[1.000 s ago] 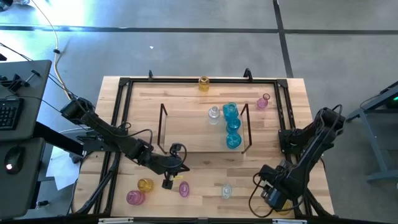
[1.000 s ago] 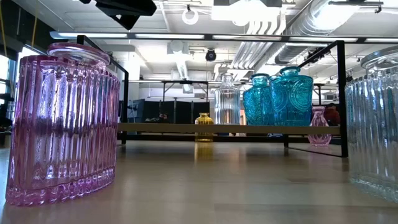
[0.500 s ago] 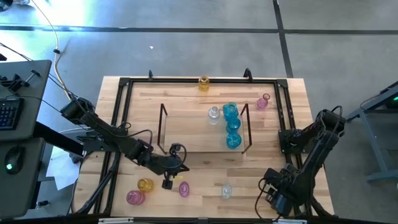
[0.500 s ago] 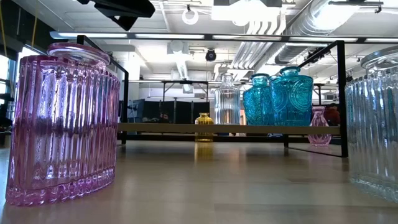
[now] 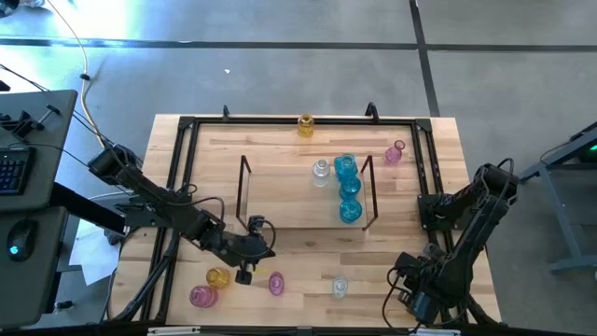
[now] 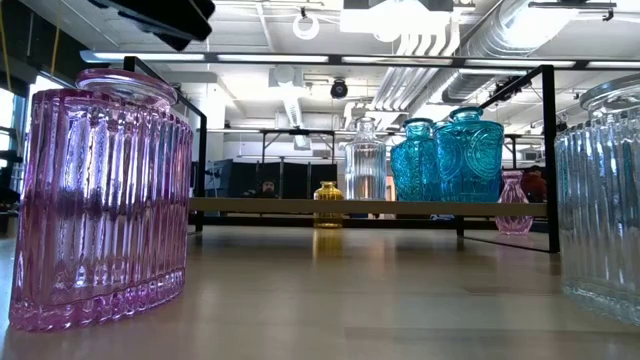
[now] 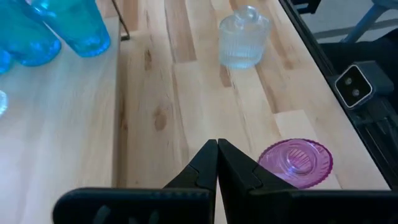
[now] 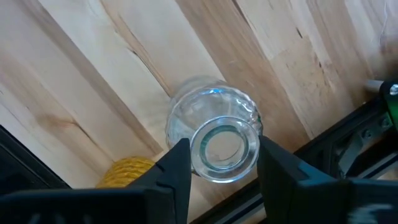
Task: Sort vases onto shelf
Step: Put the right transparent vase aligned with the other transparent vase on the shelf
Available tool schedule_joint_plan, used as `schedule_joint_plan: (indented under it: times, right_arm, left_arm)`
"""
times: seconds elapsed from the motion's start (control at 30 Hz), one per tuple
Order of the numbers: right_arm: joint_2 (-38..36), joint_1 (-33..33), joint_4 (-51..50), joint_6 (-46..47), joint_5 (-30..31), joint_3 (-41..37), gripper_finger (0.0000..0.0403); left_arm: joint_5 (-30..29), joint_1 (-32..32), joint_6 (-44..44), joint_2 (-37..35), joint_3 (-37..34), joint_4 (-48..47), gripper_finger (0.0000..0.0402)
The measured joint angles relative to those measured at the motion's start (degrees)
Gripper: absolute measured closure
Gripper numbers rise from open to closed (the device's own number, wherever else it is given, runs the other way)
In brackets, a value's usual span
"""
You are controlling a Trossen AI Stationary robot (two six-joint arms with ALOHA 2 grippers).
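Note:
The shelf (image 5: 298, 198) holds a clear vase (image 5: 322, 170) and three cyan vases (image 5: 349, 189), all standing upright. Near the table's front stand a yellow vase (image 5: 218, 276), two pink vases (image 5: 202, 296) (image 5: 276, 283) and a clear one (image 5: 340, 287). My left gripper (image 7: 217, 163) hovers shut above the table, beside a pink vase (image 7: 295, 163). At the near right corner my right gripper (image 8: 225, 163) points down over another clear vase (image 8: 214, 124), closing on it. A yellow vase (image 8: 127, 171) stands next to that one. My right gripper has the clear vase's round mouth rim (image 8: 198, 149) between its two fingers (image 8: 177, 165), one on each side. The fingers come from above, pointing down. The vase stands upright with its base on the table.
A yellow vase (image 5: 305, 124) stands at the far edge and a pink one (image 5: 395, 152) to the right of the shelf. The black frame (image 5: 177, 177) runs around the tabletop. In the low view a pink vase (image 6: 100, 200) and a clear one (image 6: 605, 200) loom close.

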Motion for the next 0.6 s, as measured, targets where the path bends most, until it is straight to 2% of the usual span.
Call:
schedule_joint_plan:
  times: [0.2,0.43,0.6]
  right_arm:
    - [-0.02,-1.18,0.30,-3.51,-0.19,0.00,0.0280]
    - [-0.01,-2.87,0.90,-8.54,-0.39,0.36,0.0283]
    - [0.09,-4.43,1.21,-11.42,0.20,4.31,0.0283]
  left_arm:
    - [-2.34,0.18,1.21,-3.98,-0.47,-0.67,0.0401]
    - [-0.16,3.44,4.40,-11.65,-13.41,16.27,0.0401]
    - [-0.20,6.82,6.54,-19.19,-22.34,27.17,0.0401]
